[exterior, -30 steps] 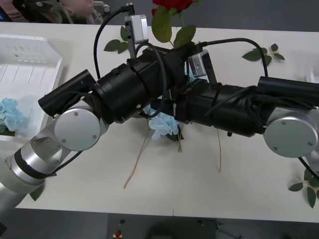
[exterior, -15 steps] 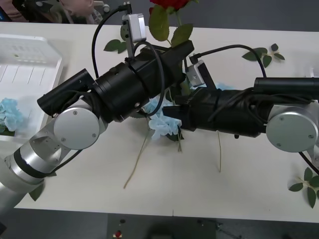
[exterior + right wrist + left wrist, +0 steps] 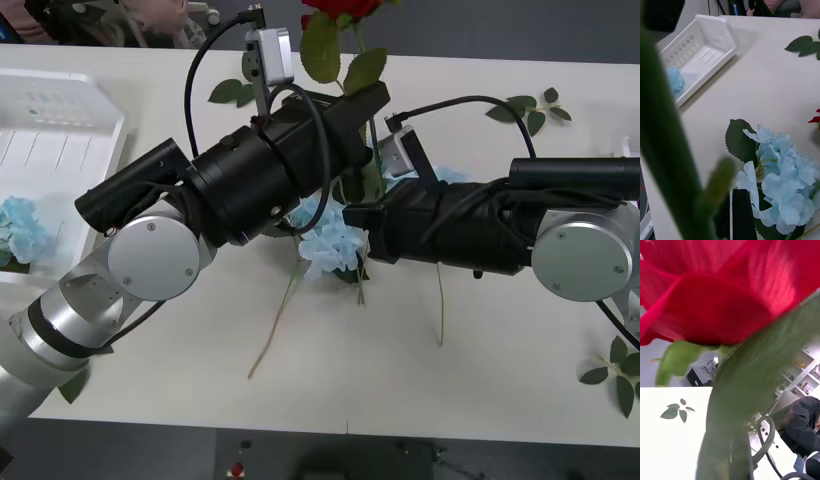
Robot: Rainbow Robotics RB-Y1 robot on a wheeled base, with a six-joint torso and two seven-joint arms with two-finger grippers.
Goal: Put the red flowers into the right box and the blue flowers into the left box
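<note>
Your left gripper (image 3: 362, 100) at upper centre holds the red flowers (image 3: 345, 8) by the stem; carry them clear of the right gripper's (image 3: 352, 216) arm, whose jaws are shut, though whether they grip anything I cannot tell.

A pale cream table (image 3: 470, 360) carries a white slotted plastic basket (image 3: 60, 130), pale blue hydrangea clusters (image 3: 330, 245) (stems trailing), and loose green leaf sprigs (image 3: 525, 108).
</note>
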